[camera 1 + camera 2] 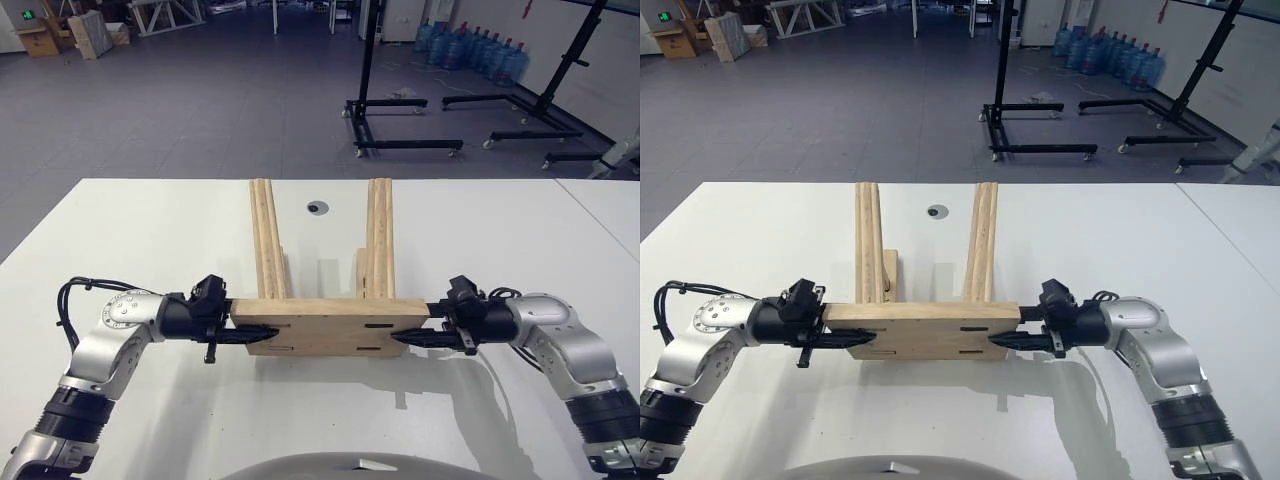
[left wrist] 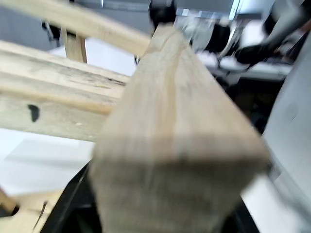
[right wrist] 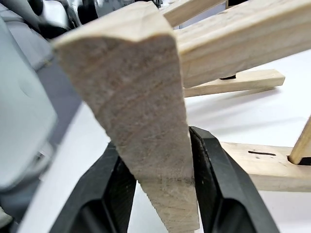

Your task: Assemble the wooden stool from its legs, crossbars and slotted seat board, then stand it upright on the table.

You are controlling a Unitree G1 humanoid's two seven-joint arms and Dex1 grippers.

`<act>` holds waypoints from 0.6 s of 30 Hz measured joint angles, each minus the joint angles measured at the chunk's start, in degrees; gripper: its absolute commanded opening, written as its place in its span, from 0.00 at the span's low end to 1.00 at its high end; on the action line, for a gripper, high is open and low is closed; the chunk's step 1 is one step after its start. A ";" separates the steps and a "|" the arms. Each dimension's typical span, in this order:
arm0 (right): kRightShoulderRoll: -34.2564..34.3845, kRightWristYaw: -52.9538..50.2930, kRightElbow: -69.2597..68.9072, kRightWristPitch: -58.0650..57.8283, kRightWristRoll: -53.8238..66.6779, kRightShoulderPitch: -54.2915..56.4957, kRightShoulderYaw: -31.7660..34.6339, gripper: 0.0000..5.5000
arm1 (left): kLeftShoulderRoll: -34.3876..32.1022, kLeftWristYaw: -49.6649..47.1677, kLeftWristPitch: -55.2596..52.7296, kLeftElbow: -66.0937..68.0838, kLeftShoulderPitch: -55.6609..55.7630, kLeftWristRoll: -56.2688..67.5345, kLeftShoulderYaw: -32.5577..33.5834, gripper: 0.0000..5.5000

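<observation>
The wooden stool lies on its side on the white table [image 1: 150, 230], its slotted seat board [image 1: 330, 325] facing me on edge. Two pairs of legs [image 1: 265, 235] [image 1: 378, 232] point away from me, with short crossbars [image 1: 285, 270] between them near the board. My left gripper [image 1: 258, 335] is shut on the board's left end and my right gripper [image 1: 398, 338] is shut on its right end. In the right wrist view, black fingers [image 3: 209, 179] clamp the board's end [image 3: 141, 97] from both sides. The left wrist view shows the board's other end [image 2: 170, 145] close up.
A small round hole [image 1: 317, 208] sits in the table between the leg tips. Beyond the table's far edge, black wheeled stands [image 1: 400, 120] and water bottles [image 1: 475, 45] are on the floor. A second table [image 1: 610, 205] adjoins at the right.
</observation>
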State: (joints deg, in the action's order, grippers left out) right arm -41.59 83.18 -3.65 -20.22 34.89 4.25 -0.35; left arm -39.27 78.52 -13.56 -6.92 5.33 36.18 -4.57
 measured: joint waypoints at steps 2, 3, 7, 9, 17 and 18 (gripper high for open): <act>-2.63 1.59 -1.98 -7.71 6.61 -0.31 1.63 0.27 | 0.02 -1.78 -6.09 -5.34 -0.58 7.41 2.55 0.24; -4.28 1.76 -3.38 -11.85 10.17 -0.42 2.65 0.27 | -0.04 -3.68 -9.23 -8.37 -1.73 11.71 3.92 0.23; -12.26 2.71 -7.91 -27.36 23.23 -0.12 6.49 0.27 | -2.54 -14.28 -19.45 -19.20 -8.67 27.92 8.28 0.23; -16.73 2.15 -8.62 -34.56 28.24 1.71 7.42 0.27 | -4.75 -21.04 -22.24 -23.50 -11.57 35.97 9.49 0.23; -38.88 1.54 -3.50 -59.02 48.82 15.74 -1.85 0.27 | -13.19 -45.99 -23.81 -35.45 -20.12 68.45 11.11 0.23; -41.79 1.50 -2.67 -59.56 51.69 16.59 -4.57 0.27 | -13.44 -48.44 -24.34 -35.62 -20.18 71.50 11.11 0.23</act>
State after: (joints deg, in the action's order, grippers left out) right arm -83.38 84.67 -6.32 -79.78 86.58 20.84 -4.92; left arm -52.71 30.08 -37.89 -42.54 -14.85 107.68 6.55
